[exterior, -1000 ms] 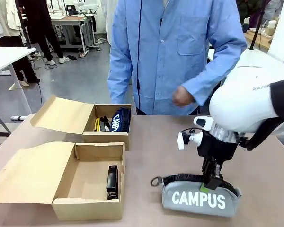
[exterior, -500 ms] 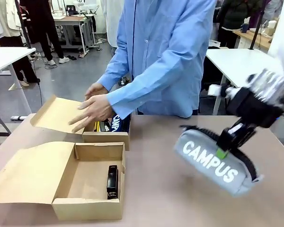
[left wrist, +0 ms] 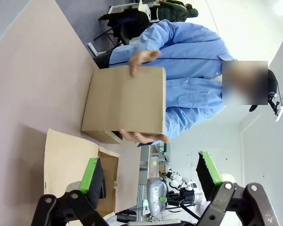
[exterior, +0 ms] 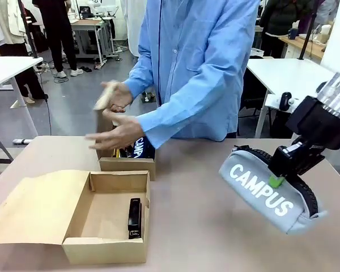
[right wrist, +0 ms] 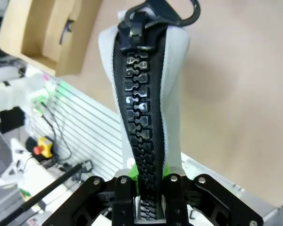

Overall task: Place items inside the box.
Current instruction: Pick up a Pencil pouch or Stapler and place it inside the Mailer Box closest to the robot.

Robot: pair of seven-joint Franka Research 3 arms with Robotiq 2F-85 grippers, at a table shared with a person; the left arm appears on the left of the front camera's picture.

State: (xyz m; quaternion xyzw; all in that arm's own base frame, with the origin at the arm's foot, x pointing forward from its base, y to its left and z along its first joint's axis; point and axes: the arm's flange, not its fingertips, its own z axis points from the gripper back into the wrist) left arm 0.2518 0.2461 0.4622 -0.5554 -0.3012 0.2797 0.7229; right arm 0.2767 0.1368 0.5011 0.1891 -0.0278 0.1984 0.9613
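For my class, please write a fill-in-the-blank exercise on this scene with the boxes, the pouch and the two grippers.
1. The right gripper holds up a grey pouch printed ____.
2. The stapler lying in the open near box is ____ in colour.
3. The left gripper stands ____, with nothing between its pads.

Missing words: CAMPUS; black; open.

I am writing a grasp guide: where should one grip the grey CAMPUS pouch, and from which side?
On the grey pouch, grip the black zipper ridge from above. The ridge is narrow enough to pinch; the body is wide. The right gripper holds it so now, pouch hanging tilted.
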